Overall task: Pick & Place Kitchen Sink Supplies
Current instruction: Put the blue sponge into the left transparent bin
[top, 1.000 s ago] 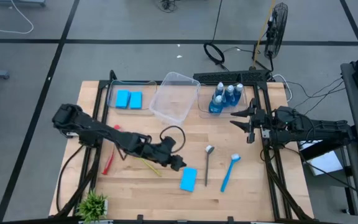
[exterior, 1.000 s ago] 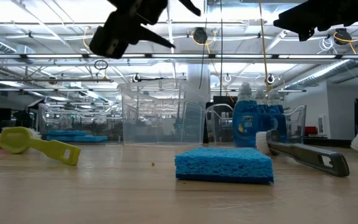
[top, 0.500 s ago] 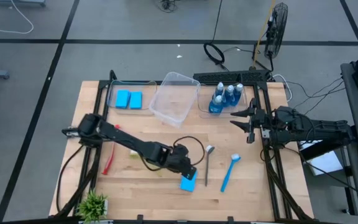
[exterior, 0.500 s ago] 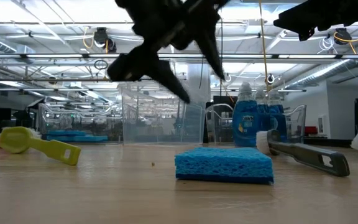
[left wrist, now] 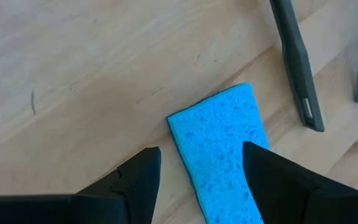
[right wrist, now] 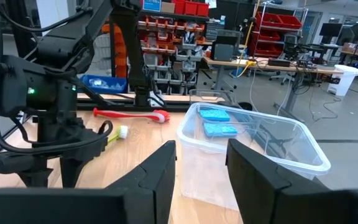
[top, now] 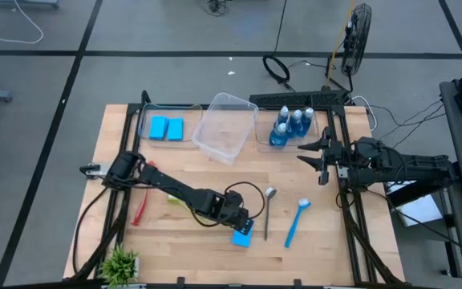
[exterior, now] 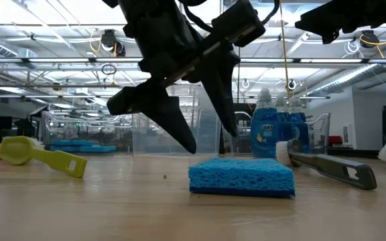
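Observation:
A flat blue sponge (top: 242, 235) (exterior: 241, 177) (left wrist: 219, 149) lies flat on the table near its near edge. My left gripper (top: 243, 224) (exterior: 212, 140) (left wrist: 201, 152) is open and points down just above it, one finger on each side of the sponge's far end, apart from it. My right gripper (top: 320, 157) (right wrist: 201, 163) is open and hovers high at the table's right, beside the bin of blue bottles (top: 291, 124). A grey brush, a blue brush (top: 295, 221), a yellow brush (exterior: 42, 155) and a red brush (top: 141, 205) lie on the wood.
Three clear bins stand along the far edge: the left one (top: 147, 135) holds two blue sponges (top: 165, 128), the middle one (top: 225, 127) sits askew, the right one holds the bottles. A small green plant (top: 120, 261) stands at the near left corner.
My left gripper has moved toward the table's right and near edge and come down from high above the table until its open fingers stand just over the sponge. The sponge has not moved.

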Robot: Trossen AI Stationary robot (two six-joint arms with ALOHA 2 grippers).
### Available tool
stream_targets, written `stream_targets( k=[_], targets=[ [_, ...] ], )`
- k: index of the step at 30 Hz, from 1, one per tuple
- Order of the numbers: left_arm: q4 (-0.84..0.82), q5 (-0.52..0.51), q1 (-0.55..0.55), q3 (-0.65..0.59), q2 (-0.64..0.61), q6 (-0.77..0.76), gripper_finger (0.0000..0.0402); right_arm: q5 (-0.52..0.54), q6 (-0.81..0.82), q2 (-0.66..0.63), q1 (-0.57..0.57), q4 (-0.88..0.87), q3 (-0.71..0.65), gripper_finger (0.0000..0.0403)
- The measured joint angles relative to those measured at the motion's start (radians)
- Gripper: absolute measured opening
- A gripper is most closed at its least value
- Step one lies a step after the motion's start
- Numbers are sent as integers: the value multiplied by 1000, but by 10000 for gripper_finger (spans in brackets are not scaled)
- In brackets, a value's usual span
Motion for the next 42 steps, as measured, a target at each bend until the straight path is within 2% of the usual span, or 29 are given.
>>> stream_targets(
  k=[7, 12, 21, 24, 34, 42],
  targets=[
    [5, -12, -1, 0, 17, 25, 227, 0, 0, 0, 0, 0, 0, 130],
    [59, 77, -7, 4, 79, 2, 227, 0, 0, 0, 0, 0, 0, 130],
    [63, 110, -8, 2, 101, -21, 222, 0, 0, 0, 0, 0, 0, 130],
    [59, 109, -7, 1, 103, -21, 191, 0, 0, 0, 0, 0, 0, 130],
    [63, 110, -8, 0, 105, -3, 14, 0, 0, 0, 0, 0, 0, 130],
    [60, 77, -6, -1, 91, -9, 6, 0, 0, 0, 0, 0, 0, 130]
  ],
)
